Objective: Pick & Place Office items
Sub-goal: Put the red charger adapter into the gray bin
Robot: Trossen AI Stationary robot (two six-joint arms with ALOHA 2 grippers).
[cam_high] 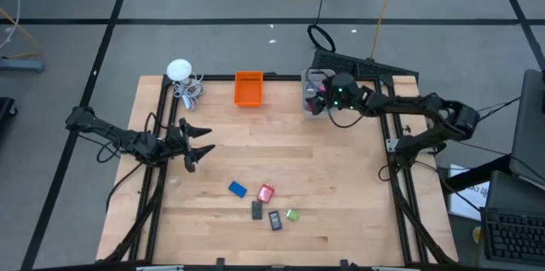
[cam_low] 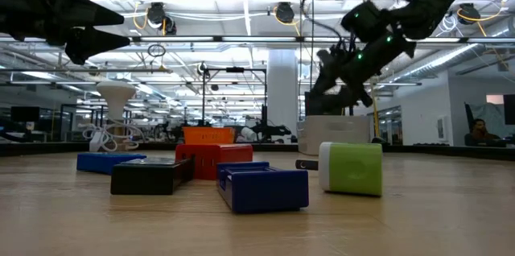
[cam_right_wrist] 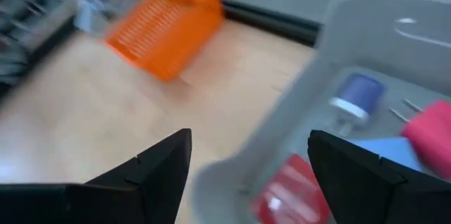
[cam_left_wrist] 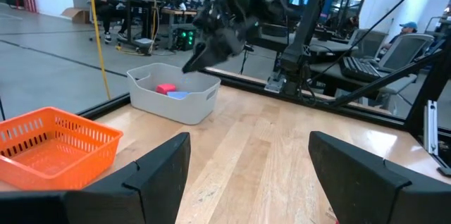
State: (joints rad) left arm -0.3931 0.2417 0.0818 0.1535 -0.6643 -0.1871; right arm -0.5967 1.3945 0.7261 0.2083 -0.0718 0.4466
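The right gripper point(cam_high: 322, 94), fingers spread and empty, hangs over the grey bin point(cam_high: 312, 77) at one o'clock, the left gripper point(cam_high: 203, 143) waits open at nine, five office items point(cam_high: 263, 203) lie near six.

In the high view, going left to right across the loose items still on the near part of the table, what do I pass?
blue block → dark grey piece → pink block → dark blue piece → green bit.
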